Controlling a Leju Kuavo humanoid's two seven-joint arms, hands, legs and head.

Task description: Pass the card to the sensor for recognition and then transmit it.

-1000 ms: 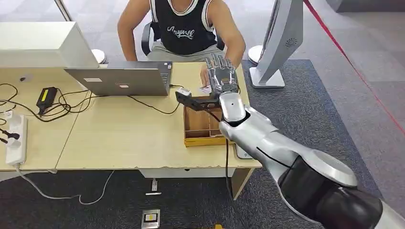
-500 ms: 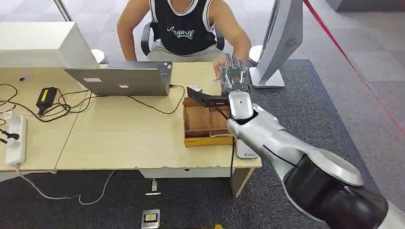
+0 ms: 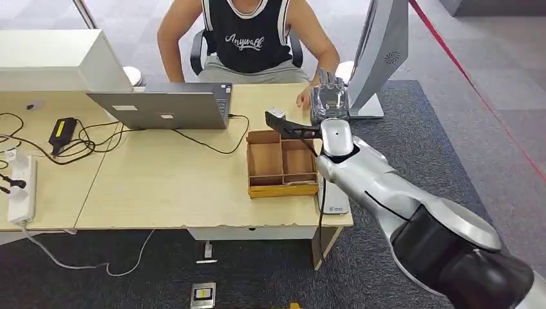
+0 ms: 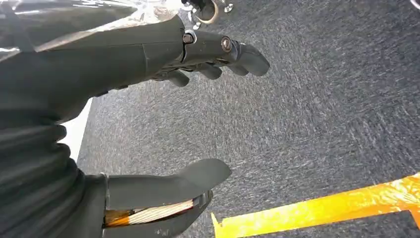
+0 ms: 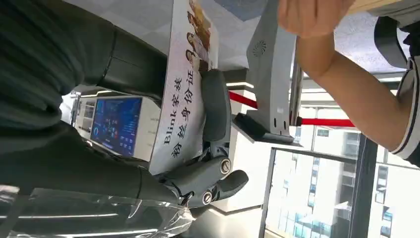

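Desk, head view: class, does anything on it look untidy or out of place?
Only the cables: black leads sprawl in loose loops across the desk's left side, between the laptop and the charger. Nothing looks spilled or damaged.

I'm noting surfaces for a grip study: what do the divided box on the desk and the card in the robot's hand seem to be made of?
The box looks like brown cardboard or thin wood: matte, with thin dividers and a yellowish front edge. The card, held by the right hand, looks like glossy printed plastic or laminated paper, smooth with sharp print; which one is unclear.
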